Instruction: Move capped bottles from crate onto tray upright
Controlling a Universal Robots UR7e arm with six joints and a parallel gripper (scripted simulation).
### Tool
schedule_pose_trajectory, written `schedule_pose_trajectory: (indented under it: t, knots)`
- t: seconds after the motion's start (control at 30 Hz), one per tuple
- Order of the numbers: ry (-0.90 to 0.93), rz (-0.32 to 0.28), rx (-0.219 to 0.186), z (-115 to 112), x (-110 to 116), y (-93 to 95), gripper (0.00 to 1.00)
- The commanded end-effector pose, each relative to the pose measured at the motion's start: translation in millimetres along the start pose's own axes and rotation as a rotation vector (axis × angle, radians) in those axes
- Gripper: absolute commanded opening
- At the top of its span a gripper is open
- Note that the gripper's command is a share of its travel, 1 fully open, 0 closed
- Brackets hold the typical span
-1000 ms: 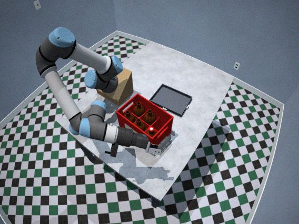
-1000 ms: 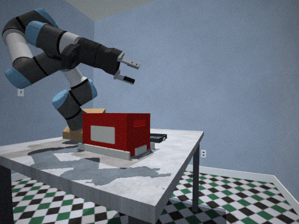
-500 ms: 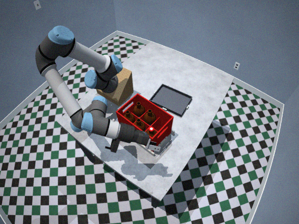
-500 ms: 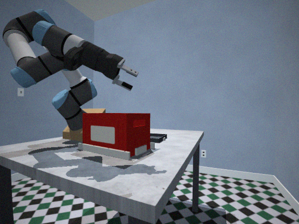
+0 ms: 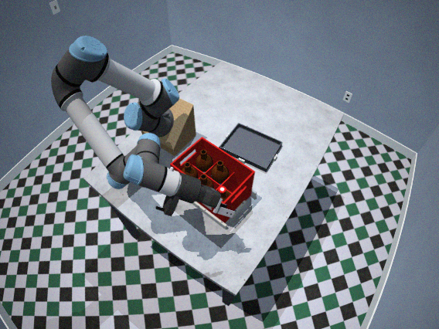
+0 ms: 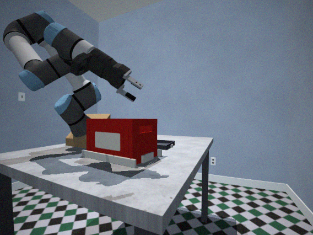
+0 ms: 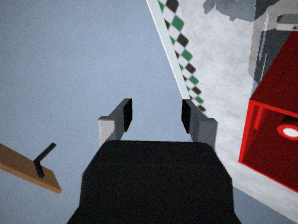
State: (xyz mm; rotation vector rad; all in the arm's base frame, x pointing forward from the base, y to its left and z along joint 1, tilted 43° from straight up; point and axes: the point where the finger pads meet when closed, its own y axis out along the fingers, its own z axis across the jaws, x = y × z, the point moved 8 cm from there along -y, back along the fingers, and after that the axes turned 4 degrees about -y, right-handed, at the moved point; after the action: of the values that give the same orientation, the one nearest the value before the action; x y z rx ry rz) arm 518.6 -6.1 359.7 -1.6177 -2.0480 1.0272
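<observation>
1 capped bottle waits in the crate, tray unfilled

My pincer [image 5: 225,208] [image 6: 135,92] [image 7: 156,109] is spread wide, gripping nothing, and points obliquely above the crate [image 5: 243,193] [image 6: 143,140] [image 7: 245,134]. I judge that height keeps its fingers off the walls while I line up; it needs to turn steeply downward before reaching in. Low pale rails [image 5: 216,219] [image 6: 108,159] edge the crate, probably marking its spot on the tabletop [image 5: 294,104] [image 6: 190,149] [image 7: 220,65]. Inside, I count 4 open brown bottles [image 5: 219,171] and 1 with a red-and-white cap [image 5: 222,189] [image 7: 290,132]. The tray [image 5: 253,146] [image 6: 165,144] holds no bottles.

The hand [image 5: 228,210] [image 6: 138,93] [image 7: 156,109] has sunk lower and tipped further downward.
</observation>
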Motion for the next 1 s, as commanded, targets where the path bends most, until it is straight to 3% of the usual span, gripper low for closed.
schedule_pose_trajectory:
  t: [0.0,0.1,0.17,0.2,0.67,0.73,0.77,0.97]
  knots:
    - [-0.006,0.044,0.056,13,9,2.6,1.00]
    - [-0.010,0.067,0.086,20,13,4.3,1.00]
    - [-0.010,0.067,0.086,20,13,4.3,1.00]
    - [-0.008,0.049,0.064,15,11,2.6,1.00]
    - [-0.024,0.158,0.206,45,41,5.5,1.00]
    - [-0.024,0.158,0.206,45,41,5.5,1.00]
    - [-0.023,0.139,0.183,40,36,4.4,1.00]
    - [-0.029,0.186,0.244,52,52,4.4,1.00]
